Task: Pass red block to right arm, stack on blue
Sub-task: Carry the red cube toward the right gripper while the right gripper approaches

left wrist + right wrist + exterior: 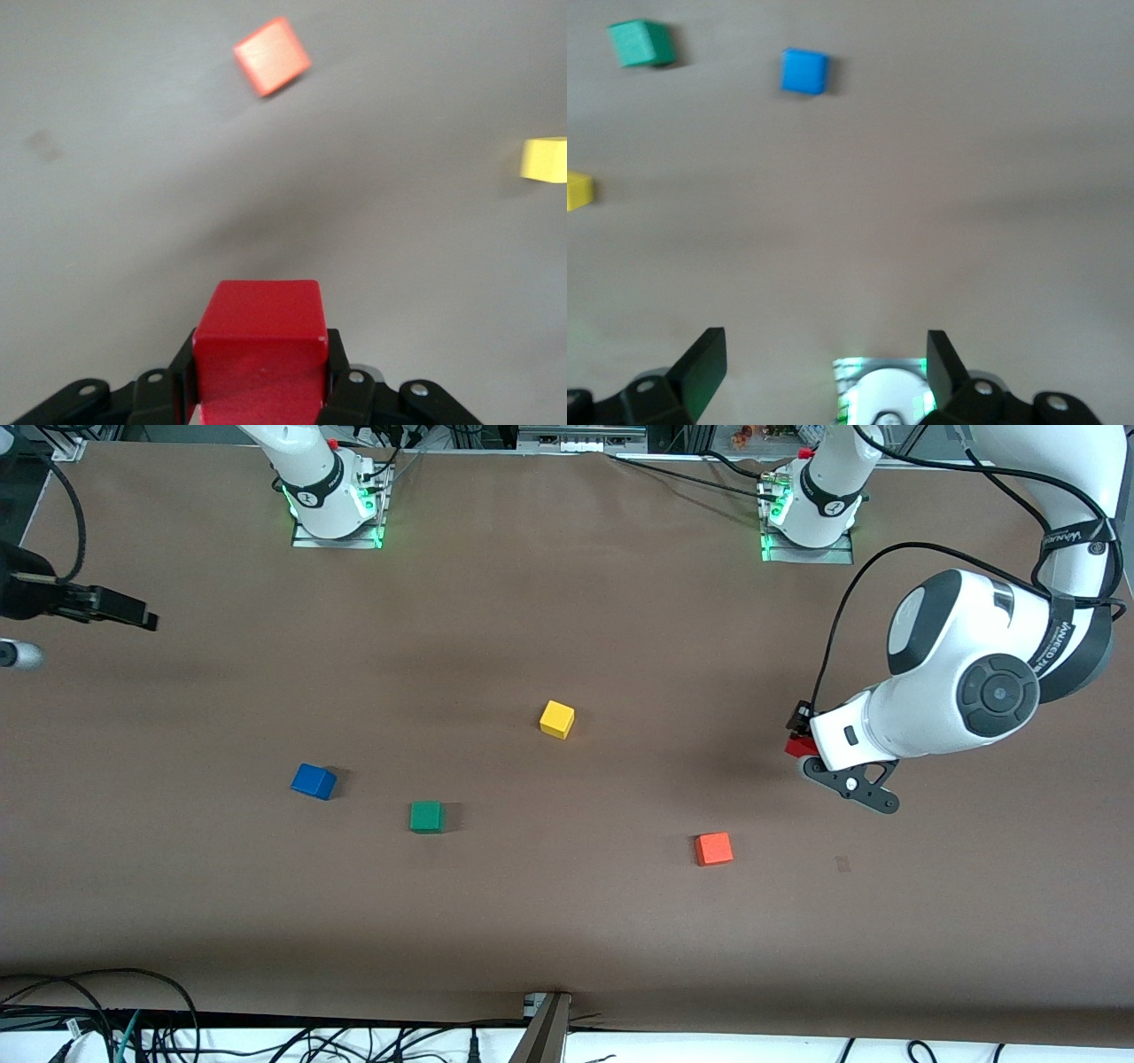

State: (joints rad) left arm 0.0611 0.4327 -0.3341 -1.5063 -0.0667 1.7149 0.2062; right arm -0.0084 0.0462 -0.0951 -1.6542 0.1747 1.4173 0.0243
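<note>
My left gripper (797, 737) is shut on the red block (798, 747) and holds it high over the table toward the left arm's end. In the left wrist view the red block (259, 328) sits between the black fingers (338, 354). The blue cube (313, 781) lies on the table toward the right arm's end and also shows in the right wrist view (804, 71). My right gripper (142, 617) is open and empty above the table's edge at the right arm's end; its fingers (707, 354) stand wide apart.
A green cube (426, 816) lies beside the blue one. A yellow cube (556, 719) sits mid-table. An orange cube (713, 849) lies nearer the front camera than the left gripper. The arm bases (335, 509) stand along the table's top edge.
</note>
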